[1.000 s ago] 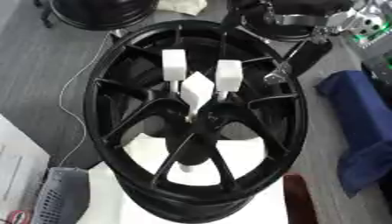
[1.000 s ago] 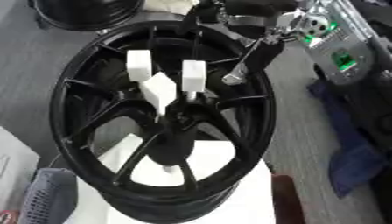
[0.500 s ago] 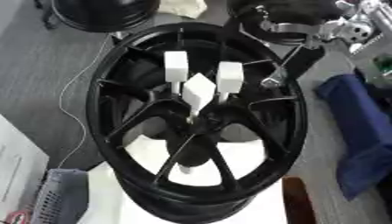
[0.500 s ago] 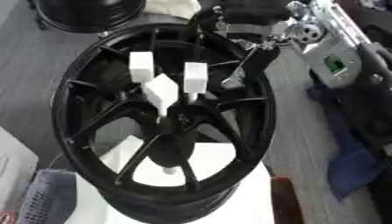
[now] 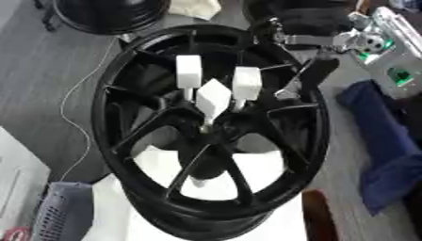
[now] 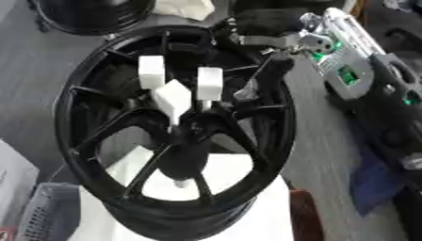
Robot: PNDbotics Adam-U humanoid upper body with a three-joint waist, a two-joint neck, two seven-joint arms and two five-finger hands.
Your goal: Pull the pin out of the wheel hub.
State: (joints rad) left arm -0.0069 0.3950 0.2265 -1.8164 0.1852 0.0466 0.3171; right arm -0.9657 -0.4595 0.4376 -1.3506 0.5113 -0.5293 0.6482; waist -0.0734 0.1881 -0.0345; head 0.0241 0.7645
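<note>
At the lower left, about eight o'clock from the middle of the left eye view, the corner of a grey slotted basket (image 5: 51, 212) shows beside a white table (image 5: 111, 207), and a thin pale cable (image 5: 76, 101) runs down the grey floor along the wheel's left side. At eleven o'clock, past the rim, lies a second dark wheel (image 5: 111, 14).

The black wheel hub (image 5: 210, 136) fills the centre, lying on the white table with its spokes fanning out from a dark middle. Three white-headed pins stand in the hub near the centre. The left pin (image 5: 189, 71) sits at about eleven o'clock from the hub's middle, its block-shaped head upright. The middle pin (image 5: 213, 95) has its head turned on a corner like a diamond, and its thin shaft runs down to a small pale tip just above the hub's centre. The right pin (image 5: 247, 82) stands at about one o'clock, close beside the middle one. All three are still seated in the wheel.

The right hand (image 5: 309, 77) comes in from two o'clock, its black and silver wrist over the rim at the top right. A dark finger reaches down inside the rim toward the spokes, just right of the right pin and apart from it (nothing is held between the fingers that I can see). Whether the fingers are straight or curled cannot be told, since they merge with the black spokes.

At three o'clock, on the floor to the right of the wheel, lies a blue cloth (image 5: 383, 141).

The left hand shows in neither view.
</note>
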